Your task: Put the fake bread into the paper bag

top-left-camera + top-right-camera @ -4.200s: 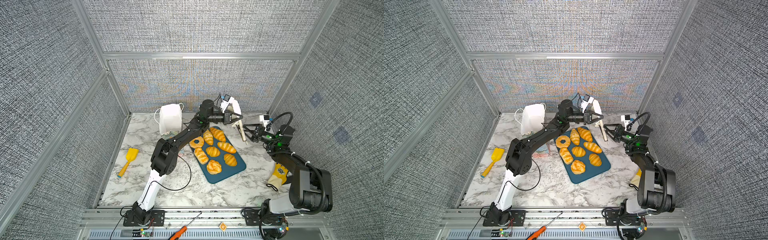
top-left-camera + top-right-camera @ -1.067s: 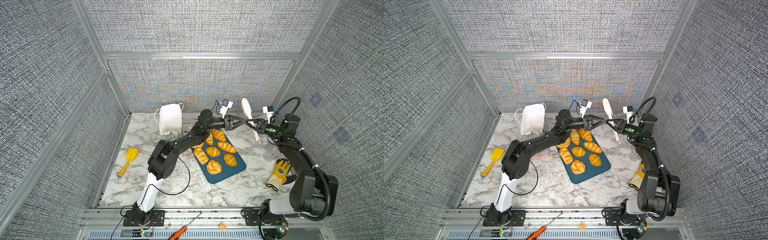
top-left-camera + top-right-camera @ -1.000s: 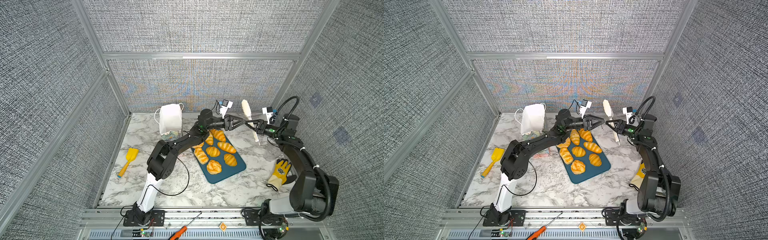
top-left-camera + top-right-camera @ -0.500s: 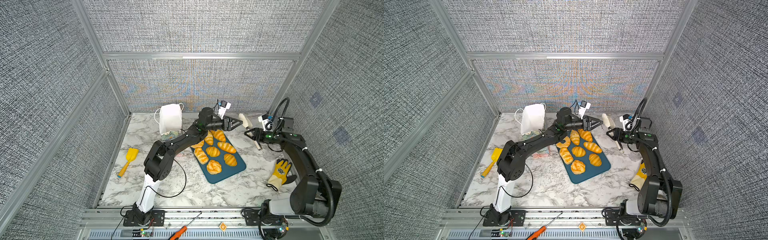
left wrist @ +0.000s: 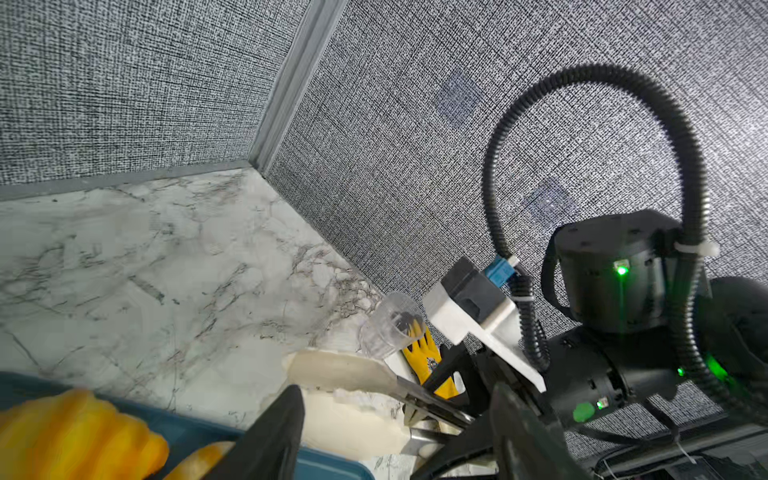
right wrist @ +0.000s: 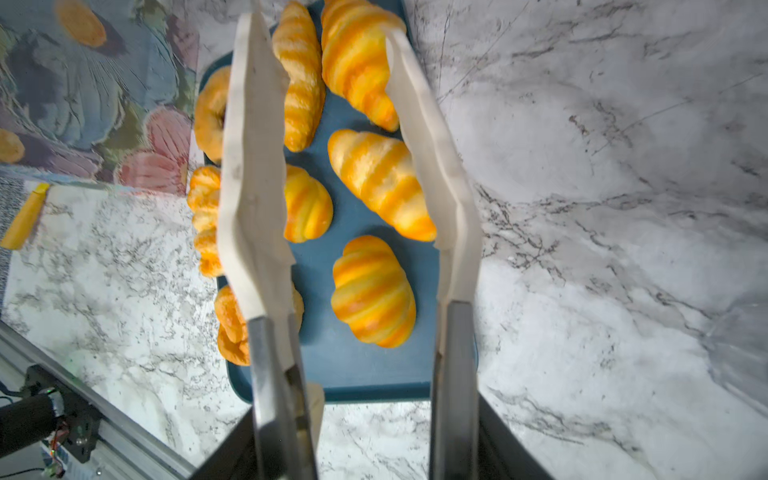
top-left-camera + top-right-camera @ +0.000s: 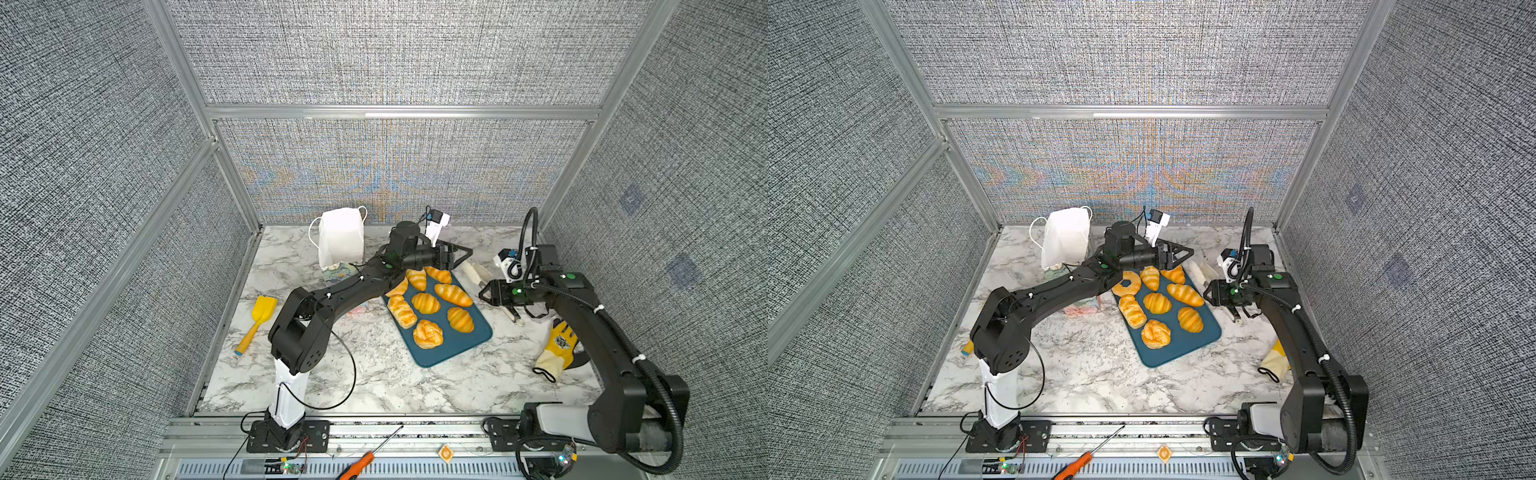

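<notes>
a: far left of both top views?
b: yellow scoop (image 7: 259,318), lying flat. next, upper centre, the paper bag (image 7: 340,241), upright, white face showing.
a: left gripper (image 7: 462,252)?
b: spread wide, gripping nothing, above the tray's far end.
a: the fake bread (image 7: 426,302)?
b: all on the teal tray (image 7: 453,351), mid-frame. ring doughnut (image 7: 1128,283) whole in a top view, half behind the left arm (image 7: 353,286) in a top view.
a: right side?
b: right gripper (image 6: 365,453) clamped on tongs (image 6: 253,187), tips apart over the bread, plainest from the right wrist. yellow glove (image 7: 559,347) lower right.
</notes>
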You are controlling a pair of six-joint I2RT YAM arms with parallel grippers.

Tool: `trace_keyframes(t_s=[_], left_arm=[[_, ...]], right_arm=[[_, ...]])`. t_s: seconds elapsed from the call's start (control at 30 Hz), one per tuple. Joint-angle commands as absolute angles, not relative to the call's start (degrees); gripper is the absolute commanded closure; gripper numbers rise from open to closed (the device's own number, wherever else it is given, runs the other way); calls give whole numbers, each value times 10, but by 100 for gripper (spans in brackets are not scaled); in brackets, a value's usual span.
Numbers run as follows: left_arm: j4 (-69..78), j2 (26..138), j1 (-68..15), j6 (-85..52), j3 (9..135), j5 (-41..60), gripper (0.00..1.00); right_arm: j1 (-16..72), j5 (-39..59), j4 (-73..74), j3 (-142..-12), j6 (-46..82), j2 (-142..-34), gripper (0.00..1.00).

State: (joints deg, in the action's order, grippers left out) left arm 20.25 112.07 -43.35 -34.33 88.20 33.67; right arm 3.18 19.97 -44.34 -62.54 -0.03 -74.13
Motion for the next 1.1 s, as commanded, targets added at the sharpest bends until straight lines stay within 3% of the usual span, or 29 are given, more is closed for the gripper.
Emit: trace_keyframes(t_s=[0.0, 0.53, 0.73, 1.07], left_arm=[[184, 1091, -439, -313, 862, 300, 26], [127, 950, -466, -263, 722, 164, 18], [107, 914, -470, -255, 688, 129, 18], [43, 902, -481, -230, 698, 74, 16]], right_arm=[[57, 143, -473, -612, 19, -716, 42], [194, 19, -567, -631, 147, -681, 41], [236, -15, -570, -582, 221, -663, 40], [276, -13, -542, -535, 237, -673, 34]])
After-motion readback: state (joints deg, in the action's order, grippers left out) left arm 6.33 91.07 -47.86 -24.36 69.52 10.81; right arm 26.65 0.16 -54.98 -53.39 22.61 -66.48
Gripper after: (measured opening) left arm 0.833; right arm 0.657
